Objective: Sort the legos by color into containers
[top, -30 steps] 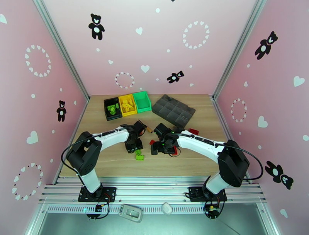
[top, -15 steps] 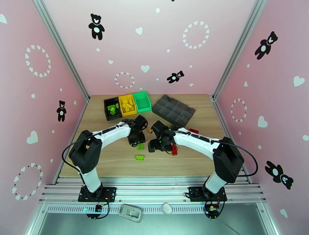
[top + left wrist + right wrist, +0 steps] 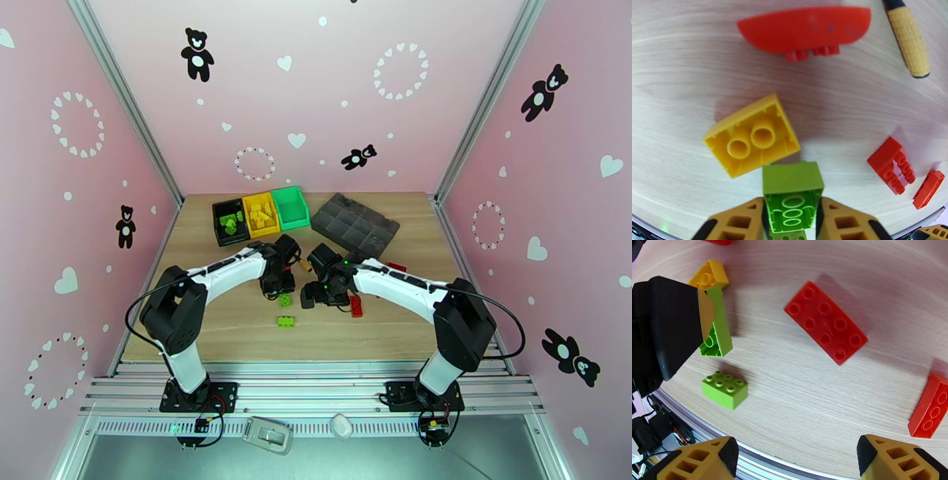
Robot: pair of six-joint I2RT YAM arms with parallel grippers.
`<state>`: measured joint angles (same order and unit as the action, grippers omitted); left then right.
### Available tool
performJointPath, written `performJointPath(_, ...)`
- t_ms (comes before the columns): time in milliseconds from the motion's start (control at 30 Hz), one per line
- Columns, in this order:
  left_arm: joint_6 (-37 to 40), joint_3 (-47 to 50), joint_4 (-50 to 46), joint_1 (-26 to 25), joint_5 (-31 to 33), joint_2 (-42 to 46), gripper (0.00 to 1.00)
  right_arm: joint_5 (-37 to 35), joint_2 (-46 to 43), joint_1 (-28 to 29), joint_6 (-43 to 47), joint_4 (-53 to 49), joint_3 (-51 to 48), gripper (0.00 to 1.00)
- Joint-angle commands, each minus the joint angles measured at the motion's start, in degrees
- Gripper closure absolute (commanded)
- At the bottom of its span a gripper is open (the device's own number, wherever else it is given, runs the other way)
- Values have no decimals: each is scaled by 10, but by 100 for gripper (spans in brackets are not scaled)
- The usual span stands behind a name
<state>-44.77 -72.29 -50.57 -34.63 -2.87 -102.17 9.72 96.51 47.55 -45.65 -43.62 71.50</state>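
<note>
My left gripper [image 3: 792, 215] is shut on a lime green lego [image 3: 792, 185], its hollow underside facing the wrist camera. From above, that lego [image 3: 284, 300] sits at the left gripper [image 3: 282, 292] near mid-table. A yellow lego [image 3: 752, 136] lies just beyond it. My right gripper [image 3: 798, 461] is open above a red lego [image 3: 825, 323], with nothing between its fingers. A second green lego [image 3: 725, 390] lies loose nearby. The containers stand at the back: black [image 3: 219, 223] holding green legos, yellow [image 3: 261, 213] holding yellow ones, and green [image 3: 290, 207].
A dark grey compartment tray [image 3: 354, 225] lies at the back right. A screwdriver [image 3: 908, 39] with a yellowish handle rests near a curved red piece [image 3: 805, 29]. Small red legos [image 3: 892, 164] lie to the right, and another red lego [image 3: 930, 405] lies at the right wrist view's edge.
The left gripper closed on one green lego and drew it away from the other, toward the table's middle. The right gripper shifted left and farther back, staying open.
</note>
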Motion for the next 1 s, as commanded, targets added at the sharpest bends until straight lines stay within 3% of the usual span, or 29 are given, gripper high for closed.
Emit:
performJointPath(0, 20, -22, -29, 20, 12, 38, 66, 4, 17, -2, 10, -16, 27, 16)
performJointPath(233, 45, -24, -52, 81, 17, 79, 66, 15, 42, -4, 16, -15, 56, 16)
performJointPath(533, 98, -55, -65, 204, 17, 87, 65, 27, 68, -4, 21, -18, 82, 16)
performJointPath(800, 147, -219, -88, 310, 20, -20, 65, 39, 87, -4, 26, -28, 104, 16)
performJointPath(967, 159, -394, -114, 349, 18, -139, 59, 40, 96, -6, 27, -40, 123, 16)
